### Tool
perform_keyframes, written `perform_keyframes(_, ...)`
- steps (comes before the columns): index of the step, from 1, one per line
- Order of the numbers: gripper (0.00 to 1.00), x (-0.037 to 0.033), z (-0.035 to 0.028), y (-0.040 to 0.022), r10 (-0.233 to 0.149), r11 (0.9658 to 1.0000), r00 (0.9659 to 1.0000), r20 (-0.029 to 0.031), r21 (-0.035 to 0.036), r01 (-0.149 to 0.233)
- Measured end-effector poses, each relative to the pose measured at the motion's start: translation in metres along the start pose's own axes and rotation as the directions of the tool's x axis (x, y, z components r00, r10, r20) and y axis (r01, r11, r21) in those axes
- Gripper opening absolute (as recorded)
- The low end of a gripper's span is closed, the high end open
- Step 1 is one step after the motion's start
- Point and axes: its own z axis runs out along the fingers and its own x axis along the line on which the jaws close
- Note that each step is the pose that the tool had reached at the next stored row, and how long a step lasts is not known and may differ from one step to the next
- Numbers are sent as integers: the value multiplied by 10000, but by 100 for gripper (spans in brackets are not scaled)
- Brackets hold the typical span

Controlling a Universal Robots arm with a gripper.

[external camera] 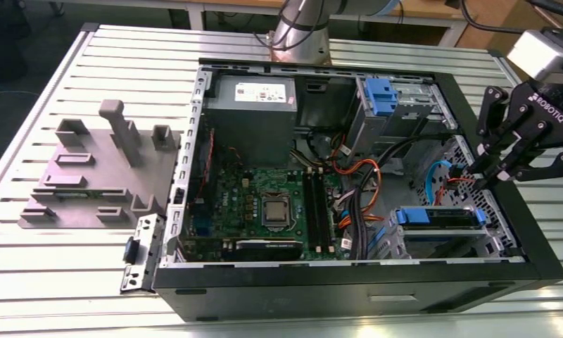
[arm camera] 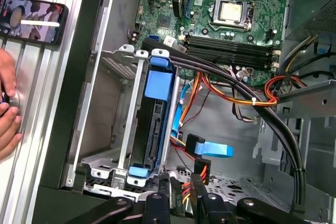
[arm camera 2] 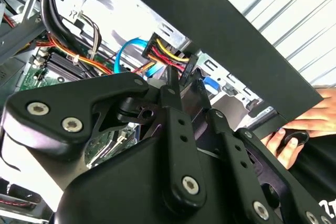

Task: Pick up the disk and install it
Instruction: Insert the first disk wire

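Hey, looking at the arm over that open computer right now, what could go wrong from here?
First, the gripper hangs among loose cables near the disk, close to the wired power connector and the blue data cable. A move could snag or tug them. Second, a person's hands are over the table, well away from the gripper, but they might get pinched if they reach in.

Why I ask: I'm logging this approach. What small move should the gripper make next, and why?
Probably a short shift toward the drive cage. The gripper hangs at the case side wall, close to loose cable connectors, beside rather than over the disk, which stands on edge in that cage with its blue frame facing up.
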Motion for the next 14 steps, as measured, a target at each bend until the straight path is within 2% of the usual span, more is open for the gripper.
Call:
perform_keyframes(8, 30, -17, 52, -48, -28, 10000, 9999, -169, -23, 27)
perform_keyframes(14, 30, -14, 62, -81, -24, 10000, 9995, -308, -44, 23)
